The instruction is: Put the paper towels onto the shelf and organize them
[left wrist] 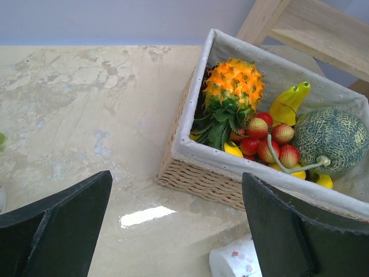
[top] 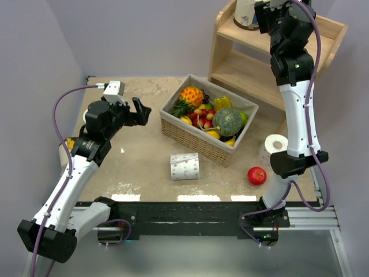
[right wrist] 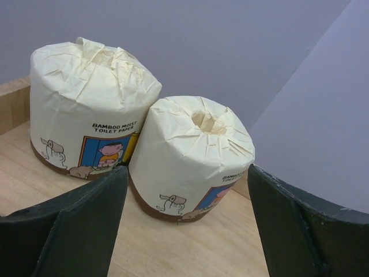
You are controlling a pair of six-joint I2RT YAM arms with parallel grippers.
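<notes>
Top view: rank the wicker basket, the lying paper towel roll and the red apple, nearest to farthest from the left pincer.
1. Wicker basket, just right of the left pincer.
2. Lying paper towel roll, front centre.
3. Red apple, front right.

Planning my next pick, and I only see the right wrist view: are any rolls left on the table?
Observer: Yes, a white roll lies on its side in front of the basket.
Operator: Only that one?
Observer: No, a second roll stands upright to the right of the basket, by a red apple.
Operator: Is the left gripper free?
Observer: Yes, the left gripper is open and empty, left of the basket.
</notes>
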